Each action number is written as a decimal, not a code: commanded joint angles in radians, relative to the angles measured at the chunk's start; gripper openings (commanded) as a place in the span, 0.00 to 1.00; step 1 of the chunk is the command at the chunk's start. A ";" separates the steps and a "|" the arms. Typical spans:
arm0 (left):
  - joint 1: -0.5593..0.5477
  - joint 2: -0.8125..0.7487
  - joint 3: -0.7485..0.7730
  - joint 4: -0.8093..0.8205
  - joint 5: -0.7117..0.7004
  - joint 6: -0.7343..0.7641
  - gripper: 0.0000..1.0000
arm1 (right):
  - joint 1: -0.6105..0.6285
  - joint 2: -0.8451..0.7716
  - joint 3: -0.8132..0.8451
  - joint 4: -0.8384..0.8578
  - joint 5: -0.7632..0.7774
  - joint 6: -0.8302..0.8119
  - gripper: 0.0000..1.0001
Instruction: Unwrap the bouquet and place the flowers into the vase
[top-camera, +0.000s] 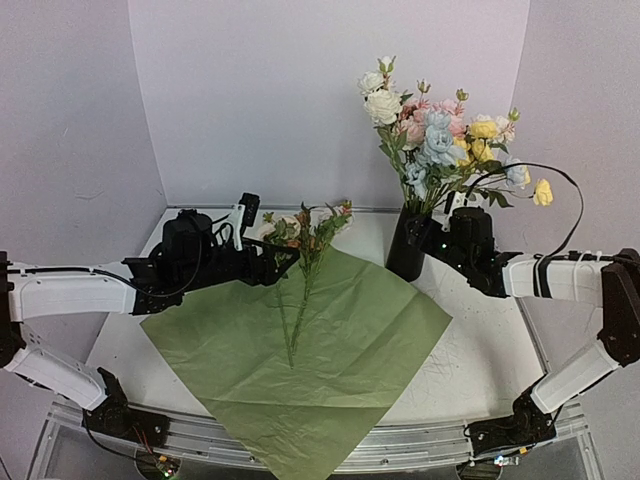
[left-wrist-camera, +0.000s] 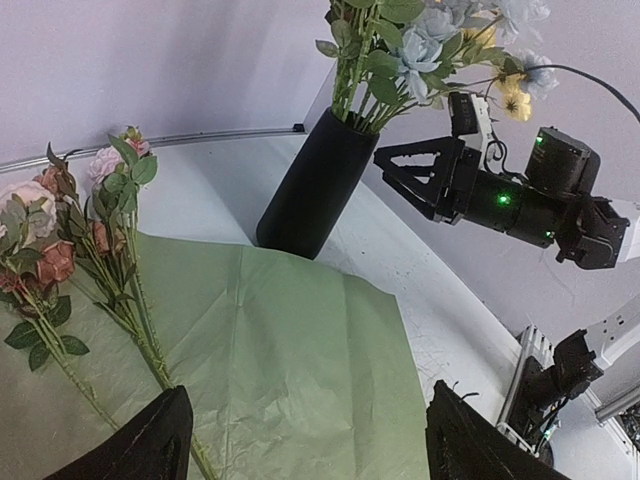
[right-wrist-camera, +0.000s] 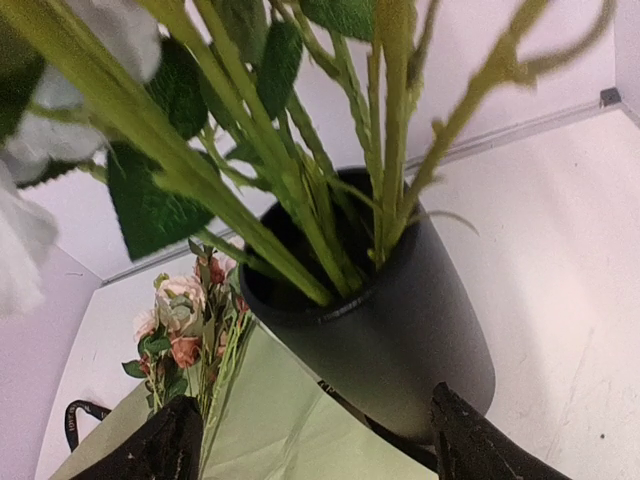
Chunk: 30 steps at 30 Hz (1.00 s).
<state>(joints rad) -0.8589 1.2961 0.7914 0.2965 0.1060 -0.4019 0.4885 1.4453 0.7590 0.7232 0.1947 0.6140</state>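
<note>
Black left claw (left-wrist-camera: 305, 425) sat released, fingers (left-wrist-camera: 150, 445) wide apart, only green paper (top-camera: 330, 370) between them. In the top view it came in from 9 o'clock, tips pointing toward 3 o'clock, low over the paper's upper left edge. Sprig (top-camera: 310, 240) lay right at those tips; contact or not, couldn't tell. It had thin green stems, with small reddish and pink blooms at the 12 o'clock end and cut ends toward 6 o'clock, and it lay flat on the paper. Paper was spread open and creased, a diamond shape, with its 6 o'clock corner reaching past the near rail of the white table (top-camera: 480, 360).

Right claw (right-wrist-camera: 315, 435) was released too, jaws spread, facing the vase (top-camera: 405, 248) from 3 o'clock. The left wrist view showed a small gap between its tips and the vase wall. Vase was matte black and upright on the table at the paper's 1 o'clock edge; touching the paper or just off it was unclear. Bunch (top-camera: 440, 135) stood in the vase: white, pink, pale blue and yellow blooms, green stems and leaves, fanning out toward 12 and 2 o'clock above the right claw.
</note>
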 joint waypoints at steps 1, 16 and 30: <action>-0.001 0.024 0.051 0.023 -0.024 -0.022 0.81 | -0.004 -0.001 -0.017 0.013 -0.071 0.065 0.82; 0.003 0.109 0.107 -0.064 -0.096 -0.032 0.81 | 0.034 -0.038 -0.091 -0.027 -0.056 0.007 0.97; 0.005 0.252 0.215 -0.177 -0.172 -0.015 0.80 | 0.288 -0.176 -0.069 -0.190 0.092 -0.363 0.98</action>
<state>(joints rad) -0.8581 1.5152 0.9386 0.1518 -0.0339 -0.4232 0.7382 1.3232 0.6833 0.5428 0.2897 0.3733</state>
